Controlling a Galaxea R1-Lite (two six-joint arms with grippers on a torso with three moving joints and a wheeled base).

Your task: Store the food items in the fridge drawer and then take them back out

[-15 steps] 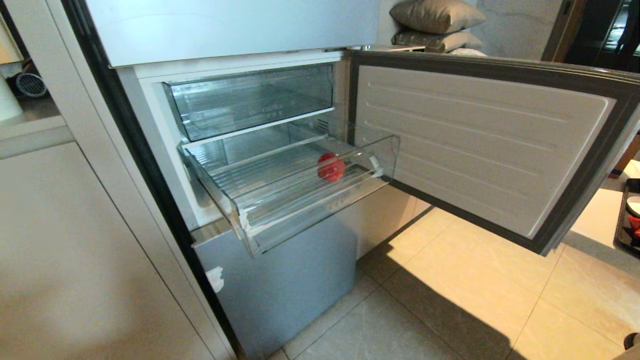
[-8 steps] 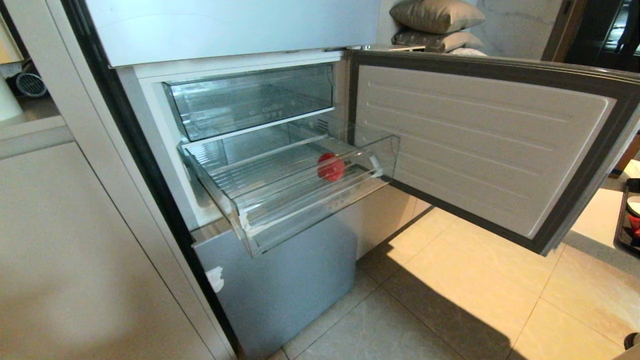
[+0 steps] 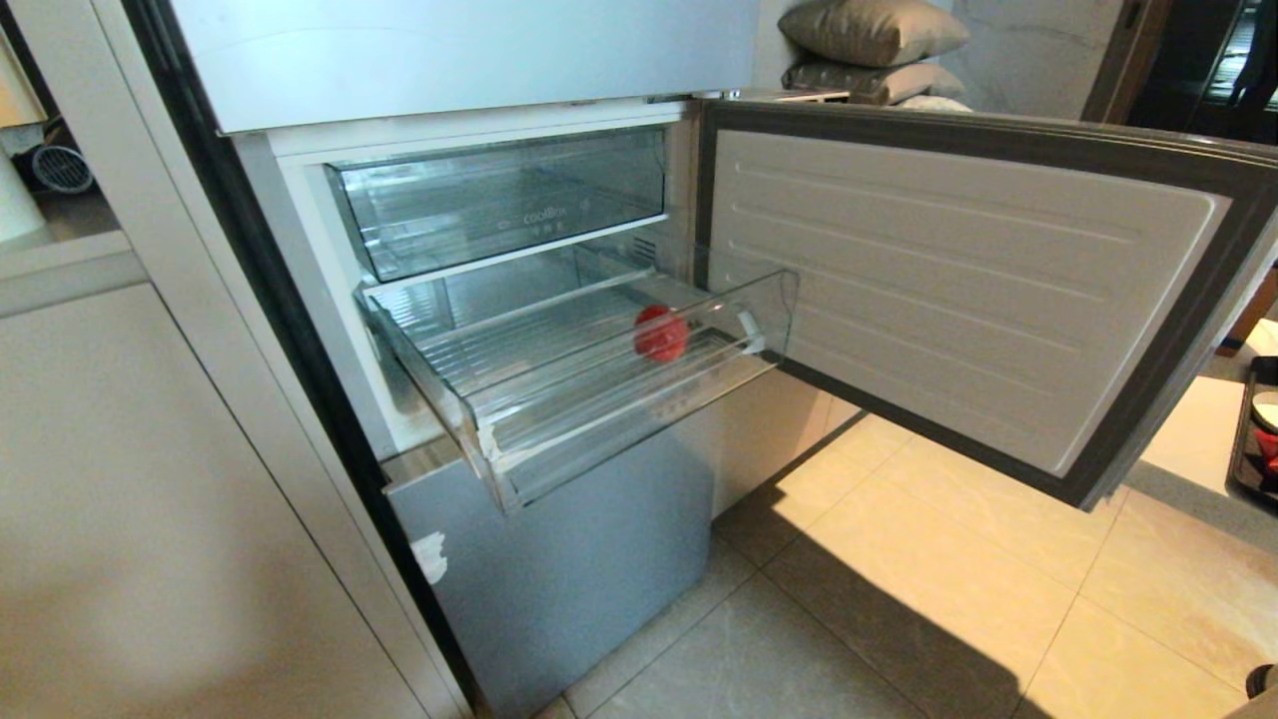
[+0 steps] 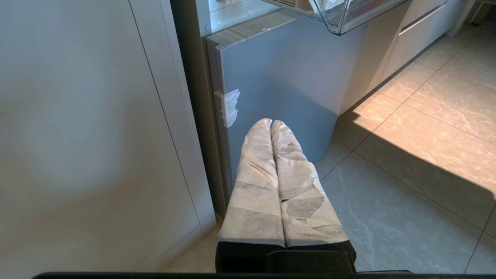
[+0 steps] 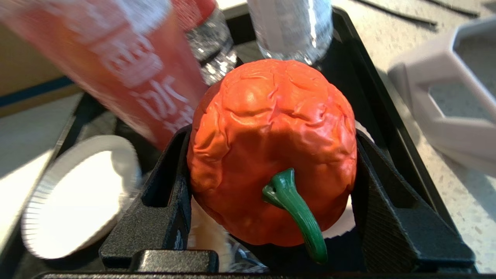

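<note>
The fridge drawer (image 3: pixel 619 399) stands pulled out, and a red food item (image 3: pixel 660 334) lies in it near its right end. My right gripper (image 5: pixel 272 131) is shut on the other food item, an orange-red wrinkled fruit (image 5: pixel 267 162) with a green stem, held above a black tray (image 5: pixel 372 77). This gripper is outside the head view. My left gripper (image 4: pixel 270 123) is shut and empty, parked low in front of the lower fridge door (image 4: pixel 279 77), under the drawer's corner (image 4: pixel 341 15).
The open fridge door (image 3: pixel 949 290) swings out to the right of the drawer. A taller clear drawer (image 3: pixel 499 200) sits shut above it. The tray holds a red can (image 5: pixel 128 66), a clear bottle (image 5: pixel 294 27) and a white paper cup (image 5: pixel 77 193).
</note>
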